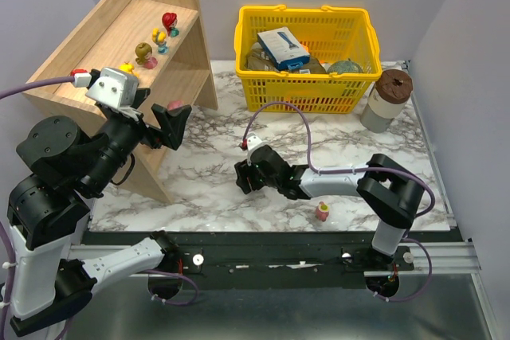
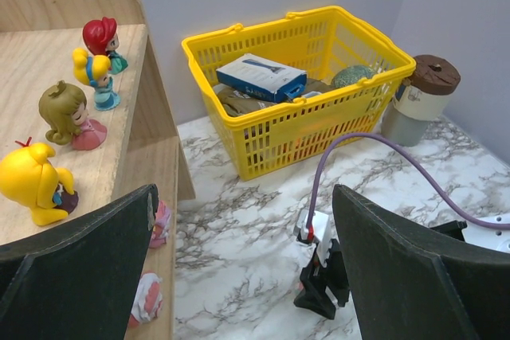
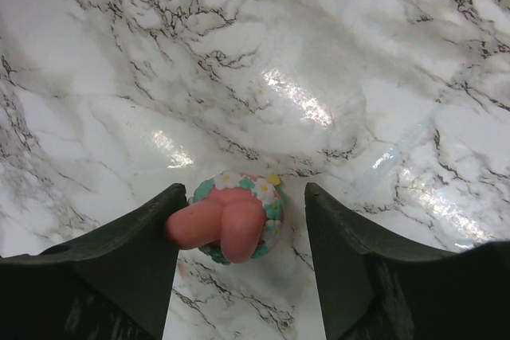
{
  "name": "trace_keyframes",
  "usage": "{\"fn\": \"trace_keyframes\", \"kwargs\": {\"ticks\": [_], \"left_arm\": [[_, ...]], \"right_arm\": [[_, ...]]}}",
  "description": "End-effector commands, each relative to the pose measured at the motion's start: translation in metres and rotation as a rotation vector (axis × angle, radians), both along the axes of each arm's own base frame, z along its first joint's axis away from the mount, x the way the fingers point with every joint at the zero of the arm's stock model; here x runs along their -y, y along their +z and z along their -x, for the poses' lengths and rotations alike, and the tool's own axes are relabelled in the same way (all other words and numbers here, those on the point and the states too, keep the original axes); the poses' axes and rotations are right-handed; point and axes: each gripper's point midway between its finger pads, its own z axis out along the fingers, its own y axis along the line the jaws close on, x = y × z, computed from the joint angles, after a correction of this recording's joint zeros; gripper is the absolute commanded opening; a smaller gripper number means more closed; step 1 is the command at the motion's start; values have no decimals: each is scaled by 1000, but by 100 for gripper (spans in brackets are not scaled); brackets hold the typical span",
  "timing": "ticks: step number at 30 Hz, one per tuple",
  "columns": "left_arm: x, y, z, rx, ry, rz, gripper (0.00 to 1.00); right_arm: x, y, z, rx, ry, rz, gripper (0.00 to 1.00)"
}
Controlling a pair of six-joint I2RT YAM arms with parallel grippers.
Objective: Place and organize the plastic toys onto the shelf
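Straddling the pink toy [image 3: 231, 224] with my right claw [image 3: 245, 193]: jaws part-open, nothing gripped, toy lying on the marble table [image 3: 319, 37]. My left claw [image 2: 243, 197] is wide and empty beside the shelf [image 2: 32, 61]; four toys [image 2: 64, 113] stand on its top tier.

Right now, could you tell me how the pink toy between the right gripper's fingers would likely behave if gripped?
The pink toy looks like smooth moulded plastic, so it is probably stiff and slippery. Its rounded shape may let it pivot in the right gripper. Being small, it is likely light.
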Motion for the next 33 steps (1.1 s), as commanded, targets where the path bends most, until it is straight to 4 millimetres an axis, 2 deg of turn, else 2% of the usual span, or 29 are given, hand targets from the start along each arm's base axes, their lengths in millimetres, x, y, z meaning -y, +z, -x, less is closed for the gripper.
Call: {"fn": "trace_keyframes", "kwargs": {"ticks": [1,4,7,13,15,16,18,21,22,24,25,27,28,29,32,33], "left_arm": [[-4,-2,0,-8,20,-6,99],[-5,-2,0,-8,23,-6,99],[-6,-1,0,-7,26,-5,99],[-7,-1,1,-7,27,-1,99],[-7,0,1,-5,27,1,99],[-8,1,2,-5,30,4,99],[-8,1,1,-4,29,2,99],[-7,2,1,-3,27,1,99],[-7,2,1,-3,26,1,99],[-7,4,1,1,26,3,99],[-7,4,1,1,24,3,99],[-6,5,1,4,24,4,99],[-6,6,1,5,23,5,99],[-6,8,1,8,21,5,99],[-5,10,0,12,21,6,99],[-6,12,1,15,23,9,99]], "right_arm": [[-4,-9,3,-18,3,-1,67],[-3,-9,2,-17,-2,0,67],[-2,-9,1,-17,-11,5,60],[-6,5,-3,-6,-19,2,22],[-14,30,-11,29,-21,-26,15],[-13,36,-12,34,-22,-17,14],[-23,73,-22,93,-10,-54,13],[-30,109,-31,159,20,-68,13],[-38,132,-37,185,29,-96,13],[-45,152,-47,219,56,-114,13],[-52,173,-54,247,61,-144,13],[-55,187,-66,266,81,-150,14],[-60,182,-72,262,92,-138,14],[-63,212,-86,301,88,-181,14],[-74,210,-109,297,128,-162,16],[-83,237,-115,335,159,-203,17]]}}
